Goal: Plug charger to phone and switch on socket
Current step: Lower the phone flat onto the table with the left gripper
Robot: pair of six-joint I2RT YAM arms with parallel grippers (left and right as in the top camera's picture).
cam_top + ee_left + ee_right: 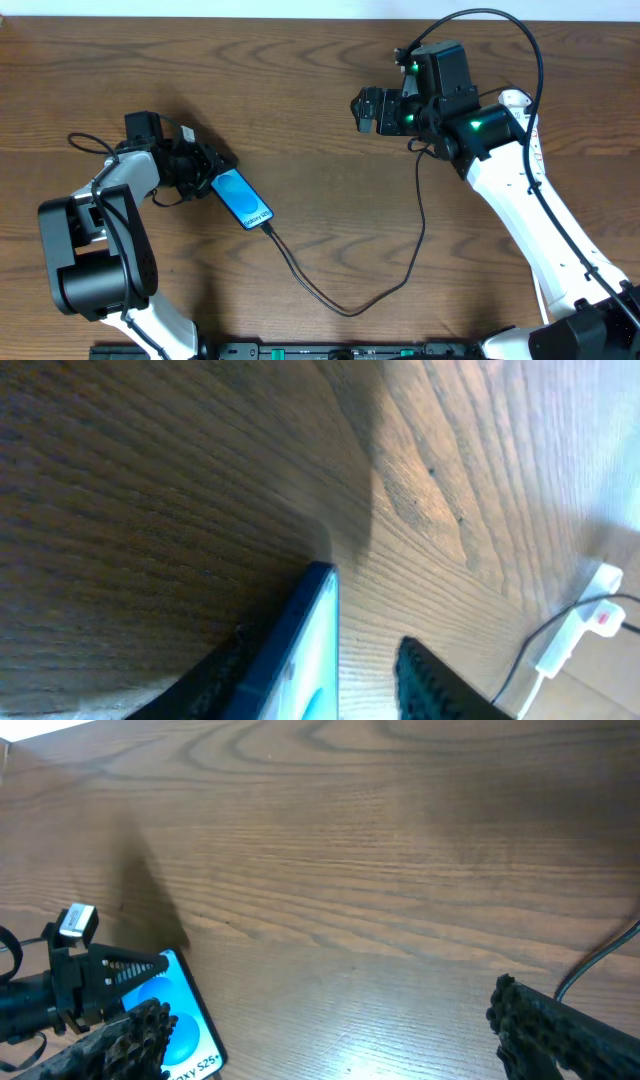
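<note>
Phone [243, 199] flat on the wooden table [300, 80], charger [340, 305] meeting its lower end.
The left gripper [205, 166] straddles the phone's upper end with its jaws apart: one finger lies against the phone, the other stands off with bare wood showing between. The right gripper [363, 110] hangs well apart with its jaws wide and nothing in them. The slim phone shows a bright blue screen. The thin black cable loops across the table. The white, red-marked socket [603, 585] lies near the table edge.
</note>
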